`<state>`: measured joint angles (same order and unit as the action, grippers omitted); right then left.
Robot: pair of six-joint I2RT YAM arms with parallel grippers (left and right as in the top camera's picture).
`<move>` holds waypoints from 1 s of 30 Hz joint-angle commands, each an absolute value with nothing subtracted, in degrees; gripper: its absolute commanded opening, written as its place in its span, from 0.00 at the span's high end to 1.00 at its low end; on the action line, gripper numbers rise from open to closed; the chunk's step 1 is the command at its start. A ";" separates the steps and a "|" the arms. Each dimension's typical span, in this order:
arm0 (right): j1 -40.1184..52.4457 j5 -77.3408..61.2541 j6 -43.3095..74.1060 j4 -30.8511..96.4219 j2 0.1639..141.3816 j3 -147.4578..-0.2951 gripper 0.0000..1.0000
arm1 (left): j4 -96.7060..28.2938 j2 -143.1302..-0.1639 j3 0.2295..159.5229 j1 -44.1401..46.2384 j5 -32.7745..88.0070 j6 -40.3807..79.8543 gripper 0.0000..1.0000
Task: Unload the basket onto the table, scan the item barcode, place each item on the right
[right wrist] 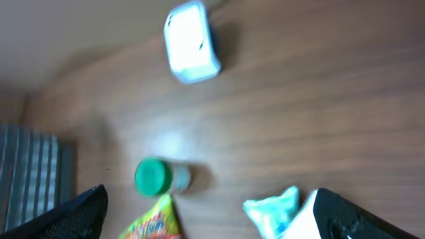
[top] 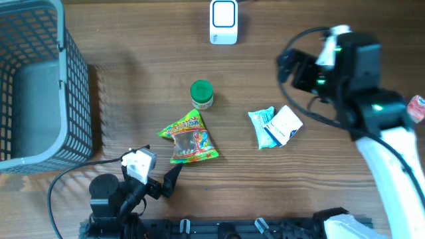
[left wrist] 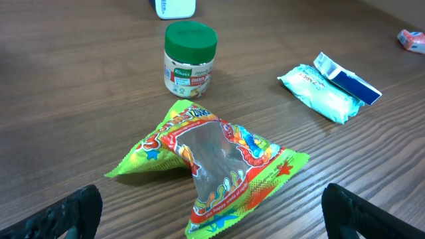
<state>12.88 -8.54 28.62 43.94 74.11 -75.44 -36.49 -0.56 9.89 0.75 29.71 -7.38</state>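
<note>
— Wooden table (top: 133,99), brown grain all over. Nearest the base?
— Left gripper (top: 169,182), low over the wood, on the near side of the green-lidded jar (left wrist: 190,58). Fingers (left wrist: 66,212) spread out to both corners of the wrist view, clasping nothing.
— Between it and the jar?
— Candy bag (left wrist: 219,162), green and orange with a clear window, lying crumpled just short of the jar, not touching it.
— And the jar itself?
— Upright, lid on, label turned toward the left arm.
— Right of the jar?
— Teal packet (left wrist: 319,93), flat on the wood, with a white and blue box (left wrist: 348,79) lying partly over it. Well apart from the jar.
— Right gripper (top: 289,72)?
— Raised above the table, right of the jar and beyond the packet. Fingers wide apart, empty.
— Further back?
— White scanner (top: 223,21), past the jar by the far edge. Grey basket (top: 73,86) off to the jar's left. All five items down on the wood, well short of the scanner; barcodes too small to make out
</note>
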 commanded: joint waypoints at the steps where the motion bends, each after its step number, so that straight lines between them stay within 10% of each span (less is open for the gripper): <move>1: 20.32 -15.09 25.50 42.04 85.23 -75.53 0.00 | -36.29 -0.43 9.69 0.97 29.76 -7.20 0.00; 8: 30.48 -5.82 40.80 60.73 107.48 -102.91 0.00 | -36.32 -0.43 9.69 0.97 29.76 -7.20 0.00; 30: 32.42 -16.88 67.44 44.60 127.76 -103.26 0.00 | -36.32 -0.43 9.69 0.97 29.74 -7.20 0.00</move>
